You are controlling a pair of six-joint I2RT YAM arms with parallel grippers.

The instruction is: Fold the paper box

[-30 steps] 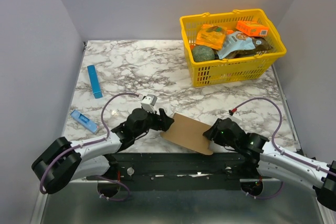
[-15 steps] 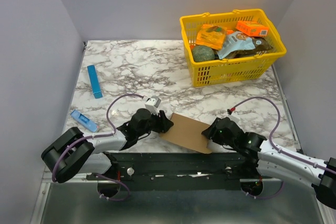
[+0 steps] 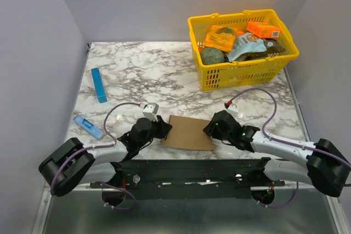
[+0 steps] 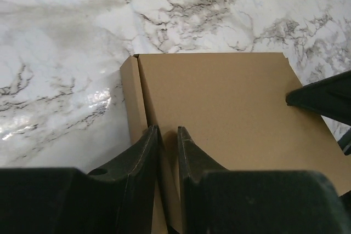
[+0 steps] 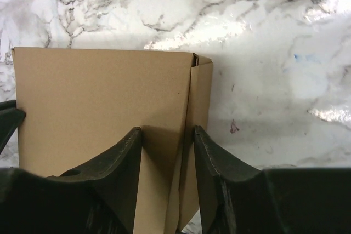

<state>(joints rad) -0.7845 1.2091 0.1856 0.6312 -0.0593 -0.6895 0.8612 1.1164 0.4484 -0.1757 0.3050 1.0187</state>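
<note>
Paper box (image 3: pixel 186 132) lies flat on the table (image 3: pixel 164 75), well apart from the yellow basket (image 3: pixel 241 75), on its arm side. Left end effector (image 4: pixel 167 135) pinches the box edge farther from the basket, and right end effector (image 5: pixel 167 135) pinches the nearer edge.

Plain brown paper box (image 3: pixel 188 132) on grey-veined white marble table (image 3: pixel 148 72), with yellow basket (image 3: pixel 241 72) and blue strip (image 3: pixel 98 85).

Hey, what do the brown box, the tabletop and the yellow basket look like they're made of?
The paper box looks like plain brown cardboard, matte, with a creased side flap. The table has a glossy white, grey-veined surface with glare patches: marble or, as likely, a marble-print laminate. The basket looks like moulded yellow plastic, with a slotted wall and smooth handles.
</note>
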